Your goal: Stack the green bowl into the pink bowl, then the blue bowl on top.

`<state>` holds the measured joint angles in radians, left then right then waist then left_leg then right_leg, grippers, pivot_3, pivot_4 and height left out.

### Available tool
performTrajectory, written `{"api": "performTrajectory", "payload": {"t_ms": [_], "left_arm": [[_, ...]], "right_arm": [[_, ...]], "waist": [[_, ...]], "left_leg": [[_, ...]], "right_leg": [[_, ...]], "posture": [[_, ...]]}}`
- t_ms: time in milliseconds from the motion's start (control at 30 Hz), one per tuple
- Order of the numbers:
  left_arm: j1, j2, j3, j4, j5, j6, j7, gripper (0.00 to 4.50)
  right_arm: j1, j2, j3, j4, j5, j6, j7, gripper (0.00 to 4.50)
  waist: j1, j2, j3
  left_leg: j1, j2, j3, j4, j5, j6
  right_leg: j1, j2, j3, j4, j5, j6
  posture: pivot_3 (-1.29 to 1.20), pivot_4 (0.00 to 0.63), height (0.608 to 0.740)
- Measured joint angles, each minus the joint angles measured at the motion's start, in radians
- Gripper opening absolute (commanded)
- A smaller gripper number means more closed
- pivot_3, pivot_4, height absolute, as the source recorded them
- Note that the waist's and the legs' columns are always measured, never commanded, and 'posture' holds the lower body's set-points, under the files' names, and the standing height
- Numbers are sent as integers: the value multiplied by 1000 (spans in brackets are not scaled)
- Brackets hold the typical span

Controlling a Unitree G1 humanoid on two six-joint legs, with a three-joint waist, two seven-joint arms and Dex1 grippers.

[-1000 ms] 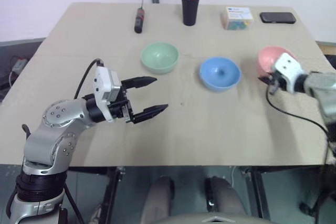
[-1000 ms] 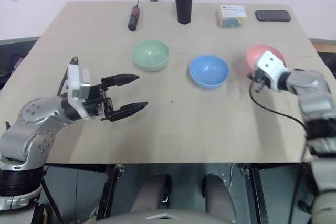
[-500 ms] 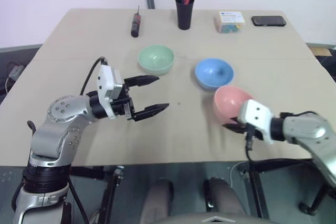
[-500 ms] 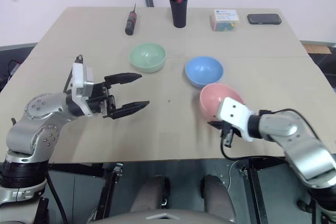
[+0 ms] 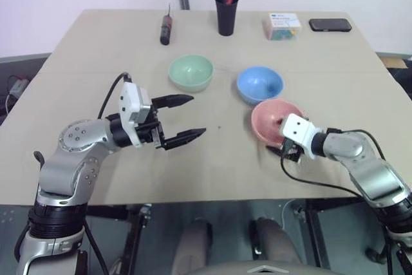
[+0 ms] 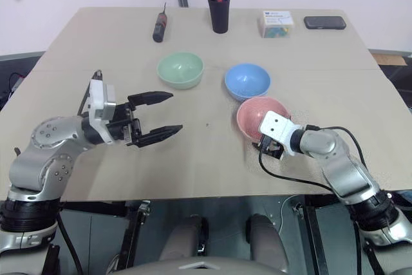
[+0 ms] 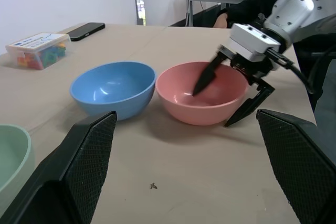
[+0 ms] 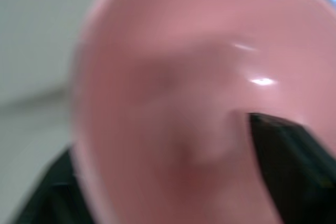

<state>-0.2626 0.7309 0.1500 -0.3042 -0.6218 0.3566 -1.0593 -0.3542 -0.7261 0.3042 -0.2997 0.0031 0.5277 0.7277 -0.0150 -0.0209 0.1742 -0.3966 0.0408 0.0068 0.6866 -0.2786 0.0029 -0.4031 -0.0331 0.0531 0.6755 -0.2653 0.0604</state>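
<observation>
The pink bowl stands upright on the table, right beside the blue bowl. My right gripper is open at the pink bowl's near rim. One finger reaches inside the bowl and the other sits outside, with the wall between them. Further left and on its own stands the green bowl. My left gripper hovers open and empty over the table, just in front of the green bowl and pointing toward the pink and blue bowls.
Along the table's far edge lie a screwdriver, a black cup of pens, a small box of coloured pieces and a black phone. Bare tabletop stretches between the two grippers.
My right gripper brought the pink bowl from the table's right side in next to the blue bowl, set it down, and its fingers have opened. The left gripper stayed put.
</observation>
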Motion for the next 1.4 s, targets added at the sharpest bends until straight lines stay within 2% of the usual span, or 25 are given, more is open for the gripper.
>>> {"api": "performTrajectory", "payload": {"t_ms": [167, 367, 433, 533, 600, 700, 800, 933, 967, 1033, 1100, 1167, 1400], "left_arm": [[1, -1, 0, -1, 0, 0, 9, 4500], [16, -4, 3, -2, 0, 0, 17, 4500], [20, -10, 3, -3, 0, 0, 21, 4500], [21, -16, 2, -4, 3, -1, 24, 4500], [21, -18, 1, -6, 6, -2, 31, 4500], [31, -18, 7, -5, 11, -8, 38, 4500], [32, -22, 23, 0, 34, -20, 75, 4500], [9, -36, 38, 12, 166, -4, 275, 4500], [-12, -30, 31, 17, 243, 25, 360, 4500], [-43, -15, 20, 23, 306, 54, 418, 4500], [-77, 26, -10, 26, 345, 81, 423, 4500], [-168, 87, -94, 80, 426, 104, 406, 4500], [-397, 100, -296, 292, 561, 19, 274, 4500]], "right_arm": [[13, -49, -22, -21, 24, 10, 69, 4390], [72, -116, -171, -186, 188, 110, 169, 4390], [25, -77, -232, -245, 302, 176, 183, 4390], [-89, -33, -243, -254, 354, 212, 168, 4390], [-157, -24, -232, -226, 336, 210, 142, 4390], [-313, 56, -119, 16, 203, 152, 61, 4390], [-371, 114, -84, 134, 152, 116, 27, 4390], [-401, 210, -67, 183, 143, -21, 34, 4390], [-389, 263, -95, 182, 188, -92, 61, 4390], [-368, 300, -111, 166, 252, -147, 98, 4390], [-346, 292, -131, 153, 300, -154, 140, 4390], [-304, 251, -159, 127, 333, -141, 168, 4390], [-169, 153, -262, -5, 380, -74, 144, 4390]], "waist": [[5, 0, 0], [-1, 0, 0], [-6, 0, 0], [-5, 1, 0], [1, 0, 0], [-2, 0, 0], [1, 0, 0], [0, 0, 0], [0, 0, 0], [4, 0, 0], [10, 0, 0], [21, 0, 1], [27, 2, 1]], "left_leg": [[-2, 0, -1, 0, 0, 0], [-2, 0, -5, -1, 0, 0], [-1, 0, -6, -1, 0, 0], [0, 0, -6, -1, 0, 0], [-1, 0, -6, -1, 0, 0], [-2, -1, -1, -1, 0, 0], [-4, 0, 0, -2, 0, 0], [-14, 0, -2, -1, 0, 0], [-17, 0, -4, 0, 0, 0], [-18, -1, -7, 0, 0, 0], [-19, -2, -7, 1, 0, 0], [-18, -3, -7, 1, 0, 0], [-18, -2, -8, 1, 1, -1]], "right_leg": [[0, -1, -1, -2, 0, 0], [0, -1, 0, -3, 0, 0], [0, 0, 0, -1, 0, 0], [0, 0, 0, 0, 0, 0], [0, 0, -1, 0, 0, 0], [-1, -1, 0, -1, 0, 0], [-5, -1, 0, -1, 0, -1], [-13, -1, -1, 0, 0, -1], [-16, -1, -2, 0, 0, 0], [-16, -2, -4, 0, 0, 0], [-14, -3, -6, -2, 0, 0], [-12, -3, -9, -3, 0, 0], [-12, -1, -9, -1, 0, -1]], "posture": [[0, 150, 740], [0, 150, 740], [0, 150, 740], [0, 150, 740], [0, 150, 740], [0, 150, 740], [0, 150, 740], [0, 150, 740], [0, 150, 740], [0, 150, 740], [0, 150, 740], [0, 150, 740], [0, 150, 740]]}}
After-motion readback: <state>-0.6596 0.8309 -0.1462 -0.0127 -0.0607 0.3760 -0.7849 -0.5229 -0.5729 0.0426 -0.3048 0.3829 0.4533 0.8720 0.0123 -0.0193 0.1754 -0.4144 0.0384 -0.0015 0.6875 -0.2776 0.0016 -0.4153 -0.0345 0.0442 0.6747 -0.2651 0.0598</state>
